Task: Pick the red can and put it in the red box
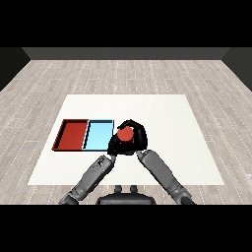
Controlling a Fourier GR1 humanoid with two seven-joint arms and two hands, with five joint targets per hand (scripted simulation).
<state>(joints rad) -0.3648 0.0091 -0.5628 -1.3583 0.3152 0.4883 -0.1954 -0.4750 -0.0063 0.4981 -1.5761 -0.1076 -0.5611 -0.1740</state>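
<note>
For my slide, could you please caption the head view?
Right hand curled round the red can, beside the light blue tray.

A matt white table (162, 147) fills the middle of the frame, set on a floor (59, 78) of pale grey wood-look planks with visible grain. At centre left, the red tray (63, 135) and light blue tray (98, 146) look like smooth plastic, dark-edged. The red can (125, 133) has a smooth, flat-coloured top, ringed by matt black hands above grey forearms with a dull sheen.

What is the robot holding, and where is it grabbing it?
The red can. The right hand curls round its side; the left hand seems to touch it too.
</note>
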